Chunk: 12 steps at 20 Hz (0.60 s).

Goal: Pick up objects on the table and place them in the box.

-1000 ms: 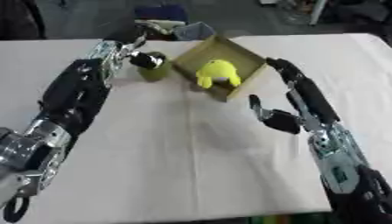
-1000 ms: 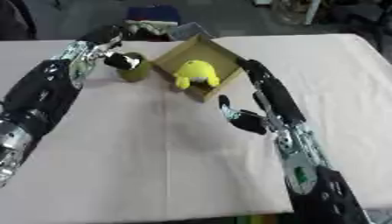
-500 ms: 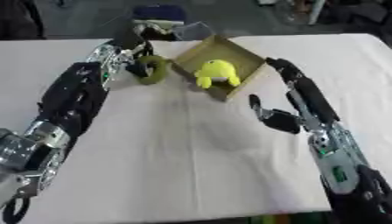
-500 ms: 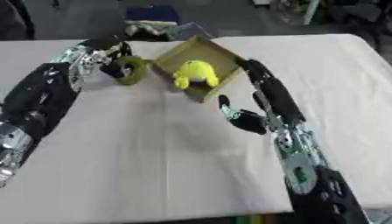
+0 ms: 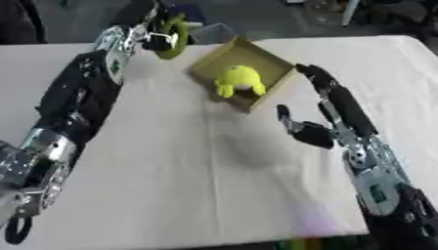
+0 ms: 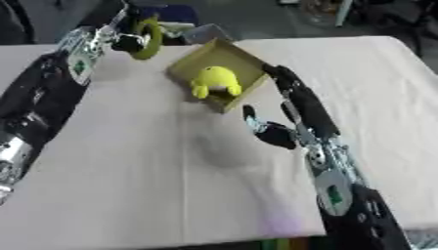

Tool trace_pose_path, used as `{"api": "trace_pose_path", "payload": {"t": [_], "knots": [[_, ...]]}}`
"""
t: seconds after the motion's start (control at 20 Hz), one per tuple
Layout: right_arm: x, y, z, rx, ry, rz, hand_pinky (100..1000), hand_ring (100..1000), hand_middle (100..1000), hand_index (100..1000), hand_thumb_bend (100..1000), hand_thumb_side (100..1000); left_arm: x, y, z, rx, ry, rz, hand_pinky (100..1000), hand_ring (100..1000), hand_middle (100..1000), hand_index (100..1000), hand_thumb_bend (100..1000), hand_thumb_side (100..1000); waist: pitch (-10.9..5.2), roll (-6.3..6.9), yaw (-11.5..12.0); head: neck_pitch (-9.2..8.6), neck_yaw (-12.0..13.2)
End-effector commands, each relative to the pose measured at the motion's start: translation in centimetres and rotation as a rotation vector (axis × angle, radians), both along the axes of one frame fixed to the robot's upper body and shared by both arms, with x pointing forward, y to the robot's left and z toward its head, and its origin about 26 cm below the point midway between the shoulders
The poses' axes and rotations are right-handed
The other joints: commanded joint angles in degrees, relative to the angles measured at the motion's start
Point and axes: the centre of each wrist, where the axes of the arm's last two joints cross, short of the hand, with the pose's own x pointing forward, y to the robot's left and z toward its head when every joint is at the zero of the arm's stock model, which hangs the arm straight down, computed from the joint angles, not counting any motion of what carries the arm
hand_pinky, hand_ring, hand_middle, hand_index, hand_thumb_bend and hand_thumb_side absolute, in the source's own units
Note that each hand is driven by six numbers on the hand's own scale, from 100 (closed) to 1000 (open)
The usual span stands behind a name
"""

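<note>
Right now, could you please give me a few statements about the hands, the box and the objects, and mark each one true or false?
1. The left hand holds an olive-green ring. True.
2. The cardboard box is empty. False: a yellow toy lies in it.
3. The right hand is open beside the box. True.
4. The ring lies flat on the table. False: it is held up, off the cloth.
5. The right hand grips the yellow toy. False: it holds nothing.

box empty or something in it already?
Not empty. A yellow toy lies inside the open cardboard box; the green ring is outside it, in the left hand.
</note>
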Motion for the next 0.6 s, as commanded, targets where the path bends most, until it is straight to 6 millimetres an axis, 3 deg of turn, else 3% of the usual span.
{"api": "trace_pose_path", "payload": {"t": [0.05, 0.2, 0.45, 0.6], "knots": [[0.3, 0.0, 1.2, 0.016, -0.032, 0.008, 860, 1000, 898, 1000, 206, 446, 0.3, -1.4, 1.5, -0.066, -0.067, -0.047, 604, 426, 421, 549, 100, 302, -0.7, -0.13, -0.4, 0.28, 0.4], [0.2, 0.2, 1.3, 0.019, -0.032, 0.014, 859, 1000, 898, 1000, 204, 448, 0.6, -2.9, -0.2, -0.09, -0.006, -0.113, 645, 516, 526, 653, 100, 289, -0.45, -0.3, -0.8, 0.28, 0.8], [0.2, 0.7, 1.5, 0.025, -0.035, 0.027, 859, 1000, 897, 1000, 202, 449, 0.7, -5.0, -2.6, -0.087, 0.078, -0.202, 673, 591, 624, 735, 100, 276, -0.06, -0.42, -1.7, 0.28, 1.3], [0.2, 0.7, 1.5, 0.026, -0.035, 0.028, 859, 1000, 897, 1000, 199, 454, 0.7, -5.7, -3.7, -0.063, 0.117, -0.218, 699, 639, 725, 817, 100, 313, 0.07, -0.43, -2.0, 0.28, 1.5]]}}
